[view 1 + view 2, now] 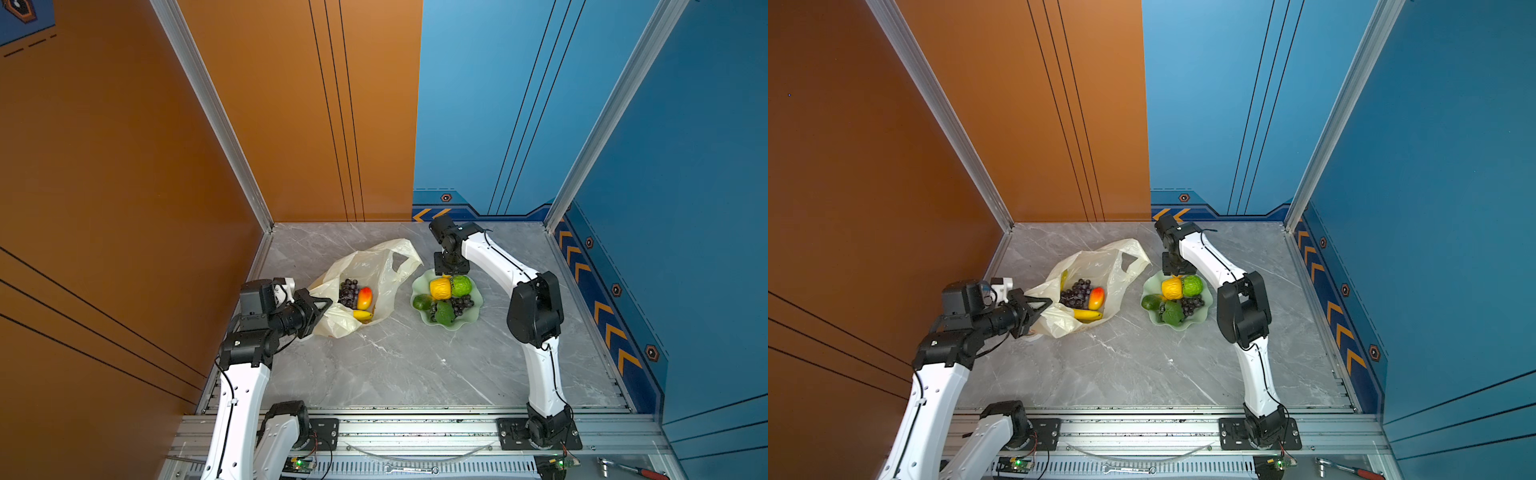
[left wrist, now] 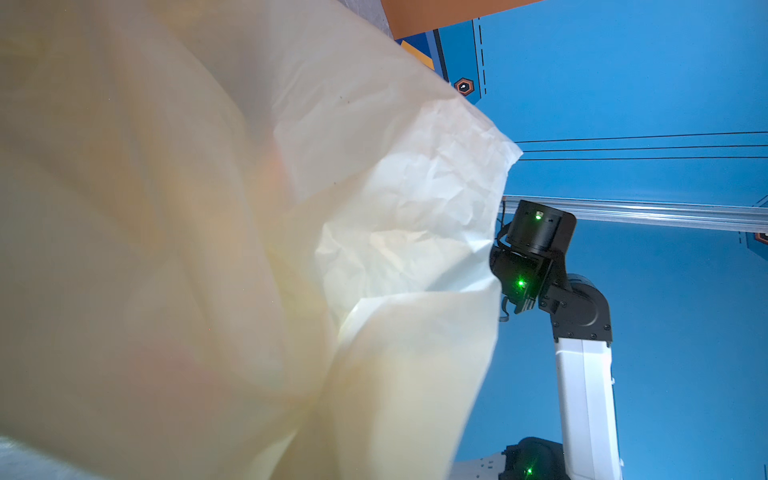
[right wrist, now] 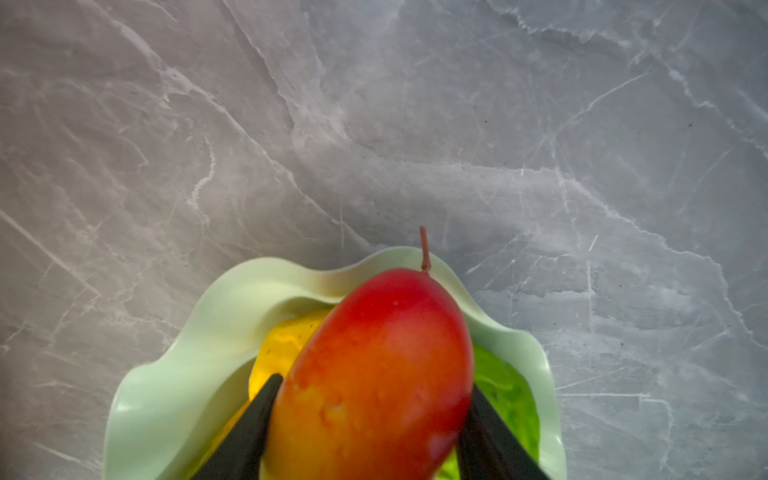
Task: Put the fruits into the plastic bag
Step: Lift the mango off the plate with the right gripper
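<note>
The left arm [image 1: 239, 399] and right arm [image 1: 542, 382] have white link shells, black joint housings and thin black cables. A black base plate [image 1: 509, 434], at 5 o'clock in a top view, carries silver screws. The right gripper [image 3: 374, 384] has flat black tapering fingers [image 3: 249, 428].

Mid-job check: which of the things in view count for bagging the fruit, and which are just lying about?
Job: plastic bag, pinched by the left gripper; grapes, bagged mango and banana inside it; held mango in the right gripper; other fruits waiting in the pale green dish.
Lying about: wrench and red-handled ratchet on the front rail.
</note>
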You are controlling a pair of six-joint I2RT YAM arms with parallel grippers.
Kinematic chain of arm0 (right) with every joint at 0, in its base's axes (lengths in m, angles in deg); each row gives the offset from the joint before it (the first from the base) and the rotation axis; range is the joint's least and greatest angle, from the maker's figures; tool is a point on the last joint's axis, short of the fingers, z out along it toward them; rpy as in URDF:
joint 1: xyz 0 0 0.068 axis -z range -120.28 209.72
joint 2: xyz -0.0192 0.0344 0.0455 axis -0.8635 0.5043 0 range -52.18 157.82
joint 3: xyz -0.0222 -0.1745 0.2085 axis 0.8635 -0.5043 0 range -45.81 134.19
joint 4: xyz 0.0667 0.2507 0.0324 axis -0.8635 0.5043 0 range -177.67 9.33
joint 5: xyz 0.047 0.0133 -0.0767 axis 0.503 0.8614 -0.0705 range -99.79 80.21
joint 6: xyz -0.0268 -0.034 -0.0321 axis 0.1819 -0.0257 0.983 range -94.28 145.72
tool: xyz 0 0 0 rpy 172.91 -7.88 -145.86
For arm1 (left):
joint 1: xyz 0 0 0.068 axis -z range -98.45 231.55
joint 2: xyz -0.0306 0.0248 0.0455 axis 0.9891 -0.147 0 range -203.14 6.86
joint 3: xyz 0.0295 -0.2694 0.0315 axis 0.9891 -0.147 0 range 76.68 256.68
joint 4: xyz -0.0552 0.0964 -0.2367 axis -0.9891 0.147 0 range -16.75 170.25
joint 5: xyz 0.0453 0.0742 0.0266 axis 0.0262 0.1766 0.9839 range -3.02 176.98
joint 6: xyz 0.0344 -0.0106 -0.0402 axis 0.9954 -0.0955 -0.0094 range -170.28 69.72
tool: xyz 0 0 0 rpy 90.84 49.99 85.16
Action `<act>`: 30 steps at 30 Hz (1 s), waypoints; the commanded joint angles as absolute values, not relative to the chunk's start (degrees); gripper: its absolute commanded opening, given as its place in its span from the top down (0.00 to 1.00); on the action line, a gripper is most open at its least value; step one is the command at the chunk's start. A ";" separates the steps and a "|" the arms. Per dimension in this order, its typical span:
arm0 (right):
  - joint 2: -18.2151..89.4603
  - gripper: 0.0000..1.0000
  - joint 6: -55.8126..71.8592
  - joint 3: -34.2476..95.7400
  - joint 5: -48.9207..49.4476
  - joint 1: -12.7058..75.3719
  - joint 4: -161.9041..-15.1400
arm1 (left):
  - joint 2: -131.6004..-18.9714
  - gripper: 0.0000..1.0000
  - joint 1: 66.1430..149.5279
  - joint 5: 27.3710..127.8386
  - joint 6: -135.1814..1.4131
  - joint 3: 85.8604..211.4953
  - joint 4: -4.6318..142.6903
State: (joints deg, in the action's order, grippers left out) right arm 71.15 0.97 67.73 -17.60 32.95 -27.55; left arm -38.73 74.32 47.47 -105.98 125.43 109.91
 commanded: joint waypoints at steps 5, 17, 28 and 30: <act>64.50 0.53 2.34 66.54 -17.92 32.62 -25.71 | -37.51 1.00 73.81 46.72 -106.00 124.69 109.37; 54.45 0.53 2.15 63.87 -13.45 32.58 -25.62 | -36.75 1.00 74.07 47.13 -106.62 125.10 109.37; 46.72 0.53 2.49 64.05 -3.81 31.98 -25.77 | -37.57 1.00 74.84 47.78 -106.35 126.44 109.28; 45.78 0.53 3.02 64.49 -0.85 31.49 -26.38 | -37.79 1.00 74.99 47.86 -106.26 126.66 109.28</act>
State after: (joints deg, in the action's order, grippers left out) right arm 47.65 1.93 64.04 -6.02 32.32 -27.14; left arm -37.63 74.50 47.49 -106.68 125.45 109.91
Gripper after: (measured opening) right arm 0.535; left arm 0.045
